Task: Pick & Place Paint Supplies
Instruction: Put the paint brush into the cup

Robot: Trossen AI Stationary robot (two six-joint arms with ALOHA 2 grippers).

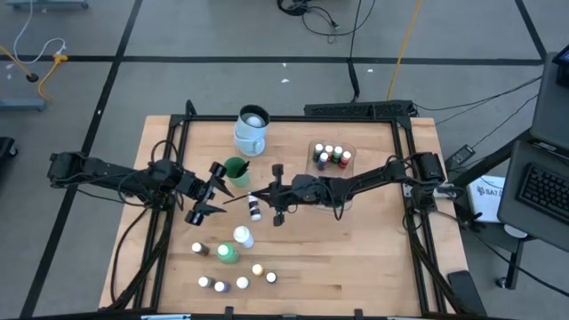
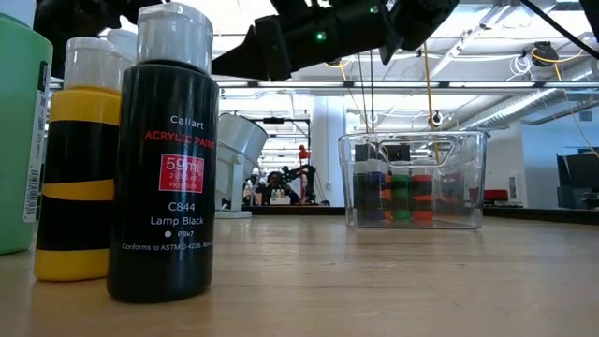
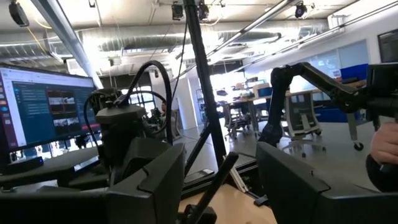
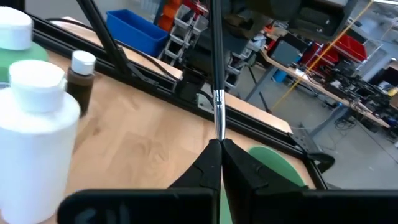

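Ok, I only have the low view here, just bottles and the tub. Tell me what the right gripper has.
Observer: The right gripper is shut on a thin dark brush, around mid-table in the high view.
Operator: Give me the left one.
Observer: The left gripper is open, and the brush's free end points into the gap between its fingers, which are not closed on it.
Operator: Name anything crowding that spot.
Observer: A round green container stands close to the left gripper, between it and the mug.
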